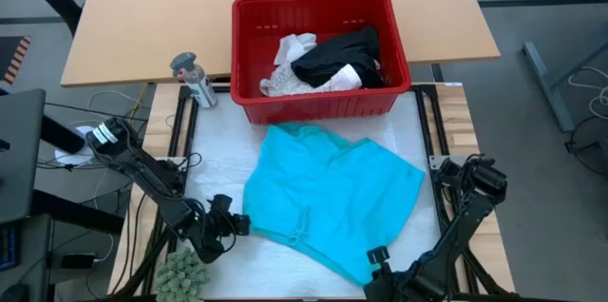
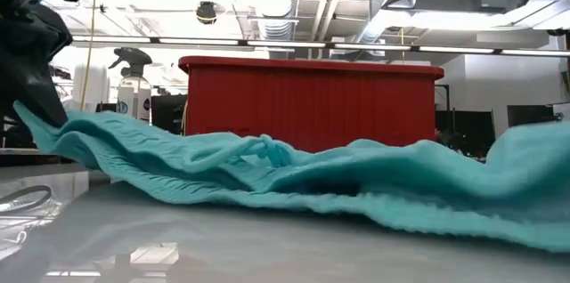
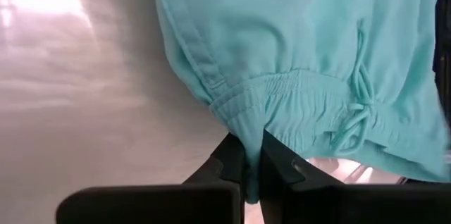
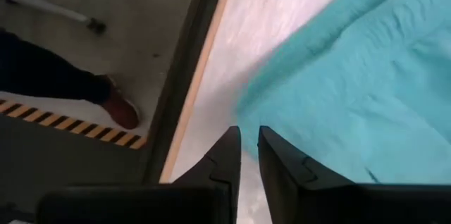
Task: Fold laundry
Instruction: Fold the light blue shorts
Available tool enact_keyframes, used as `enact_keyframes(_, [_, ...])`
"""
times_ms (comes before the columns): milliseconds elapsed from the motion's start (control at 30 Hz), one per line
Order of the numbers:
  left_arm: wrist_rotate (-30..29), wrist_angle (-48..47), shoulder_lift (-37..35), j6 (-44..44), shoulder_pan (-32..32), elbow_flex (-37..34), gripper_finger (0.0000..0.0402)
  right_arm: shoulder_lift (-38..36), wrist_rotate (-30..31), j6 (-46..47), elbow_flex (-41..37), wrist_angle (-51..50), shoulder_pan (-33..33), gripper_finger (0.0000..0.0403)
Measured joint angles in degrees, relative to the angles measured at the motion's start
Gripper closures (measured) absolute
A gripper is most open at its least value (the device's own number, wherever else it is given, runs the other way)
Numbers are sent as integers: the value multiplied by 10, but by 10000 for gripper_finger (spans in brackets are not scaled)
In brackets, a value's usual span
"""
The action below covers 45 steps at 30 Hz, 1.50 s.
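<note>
High view: you had the teal garment (image 1: 328,193) spread on the bench (image 1: 218,145), near the red basket (image 1: 249,50).
Left wrist: your left gripper (image 3: 254,171) pinched its waistband.
Right wrist: your right gripper (image 4: 249,155) stood slightly parted, holding nothing.

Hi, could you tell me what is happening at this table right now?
The robot is working on a teal garment spread on the table in front of a red basket that holds more clothes. The left gripper is shut on the garment's waistband edge. The right gripper sits at the garment's opposite edge, its fingers slightly apart, holding nothing.
</note>
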Motion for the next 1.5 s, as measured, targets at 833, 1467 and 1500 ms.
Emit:
enact_keyframes(833, [41, -145, -134, 136, 0, 1, 401, -24, 298, -425, 0, 95, -324, 262])
enact_keyframes(1467, [109, -143, -129, 222, 0, 1, 401, 94, -32, -1038, 36, 539, -546, 177])
enact_keyframes(1500, [113, -143, -129, 223, 0, 1, 401, 110, -23, -1040, 56, 545, -550, 177])
